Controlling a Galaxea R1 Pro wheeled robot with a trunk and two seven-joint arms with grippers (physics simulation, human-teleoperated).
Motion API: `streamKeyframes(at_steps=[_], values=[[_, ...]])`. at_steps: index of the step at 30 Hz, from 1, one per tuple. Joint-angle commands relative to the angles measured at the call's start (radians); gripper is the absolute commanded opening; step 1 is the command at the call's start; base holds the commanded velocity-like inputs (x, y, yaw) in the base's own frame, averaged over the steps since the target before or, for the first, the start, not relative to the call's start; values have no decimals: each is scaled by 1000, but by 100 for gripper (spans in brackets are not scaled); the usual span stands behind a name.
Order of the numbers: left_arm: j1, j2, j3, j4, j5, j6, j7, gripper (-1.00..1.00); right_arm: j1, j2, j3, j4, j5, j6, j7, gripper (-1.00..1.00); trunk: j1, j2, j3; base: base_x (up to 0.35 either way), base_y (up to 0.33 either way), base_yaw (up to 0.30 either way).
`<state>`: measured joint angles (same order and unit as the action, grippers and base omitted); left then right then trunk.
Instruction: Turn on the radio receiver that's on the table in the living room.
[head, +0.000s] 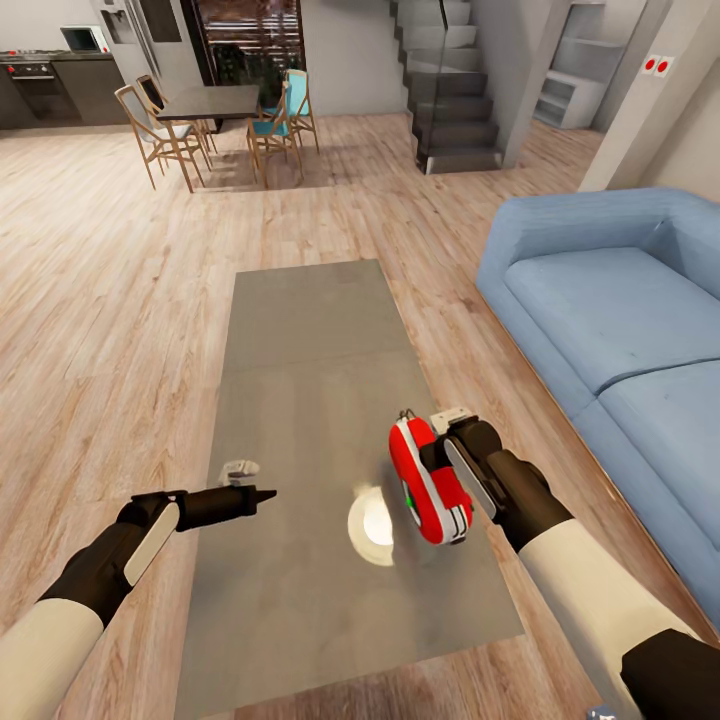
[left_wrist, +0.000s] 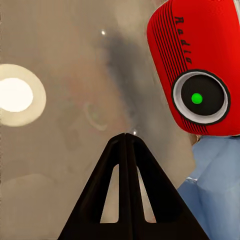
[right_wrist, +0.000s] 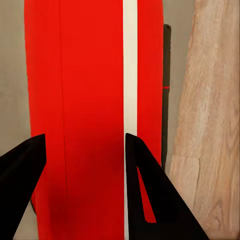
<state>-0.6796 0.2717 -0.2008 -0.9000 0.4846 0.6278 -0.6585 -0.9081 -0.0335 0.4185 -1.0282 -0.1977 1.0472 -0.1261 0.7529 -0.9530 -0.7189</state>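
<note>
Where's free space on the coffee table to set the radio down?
Far half of the table, toward the dining set, is bare. So is the near edge. Crowded mid-table: right end effector holds the radio, left end effector points at it.

Open-plan home: living room, blue sofa (head: 610, 310), low table (head: 310, 330), dining set (head: 215, 110), kitchen (head: 50, 80), stairs (head: 450, 90).

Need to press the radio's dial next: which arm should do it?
Left. The right gripper is shut on the radio receiver, lifted above the table; the closed left gripper points at its dial.
</note>
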Motion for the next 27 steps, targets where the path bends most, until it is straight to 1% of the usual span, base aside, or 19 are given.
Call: streamKeyframes(at_steps=[1,7,10,14,17,19,27], values=[[0,0,0,1,0,0,0,-100,0,0,0,1,-5,0,-2,-100,0,0,0,0,0,0],[0,1,0,3,0,0,-1,-100,-1,0,4,8,-13,-8,-4,-100,0,0,0,0,0,0],[0,1,0,9,-1,0,-1,-100,-1,7,5,29,-12,-48,-4,-100,0,0,0,0,0,0],[0,1,0,19,-1,-1,-1,-100,-1,30,5,76,-9,-111,-5,-100,0,0,0,0,0,0],[0,1,1,27,-3,-4,-2,-100,-1,35,5,94,-14,-158,-5,-100,0,0,0,0,0,0],[0,1,1,29,-3,-9,-2,-100,-1,36,5,96,-16,-173,-5,-100,0,0,0,0,0,0],[0,1,1,32,-3,-15,-3,-100,-1,36,5,110,-18,-192,-4,-100,0,0,0,0,0,0]])
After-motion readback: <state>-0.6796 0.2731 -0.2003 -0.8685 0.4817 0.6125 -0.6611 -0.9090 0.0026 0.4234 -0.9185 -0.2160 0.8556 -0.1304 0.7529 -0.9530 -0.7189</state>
